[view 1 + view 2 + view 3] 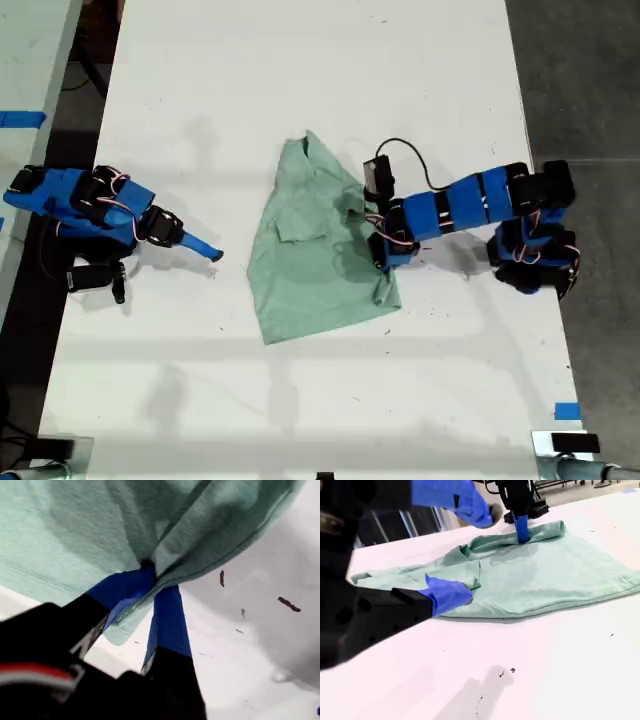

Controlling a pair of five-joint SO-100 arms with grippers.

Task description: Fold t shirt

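Note:
The pale mint-green t shirt [310,250] lies wrinkled on the white table [300,80], its narrow collar end toward the far side and its wide hem toward the near side. One sleeve is folded in over its middle. My first gripper [380,260] reaches in from the exterior view's right and is shut on a bunched fold at the shirt's edge [100,525], the blue fingers [167,615] pinching the cloth. My second gripper [205,250] hovers low over the table to the exterior view's left, a short gap from the shirt [545,575], jaws open and empty.
Blue tape [566,410] marks the table near its front corner at the exterior view's right. Dark floor [580,80] borders the table on that side. A second table with blue tape [20,120] stands past a dark gap on the exterior view's left.

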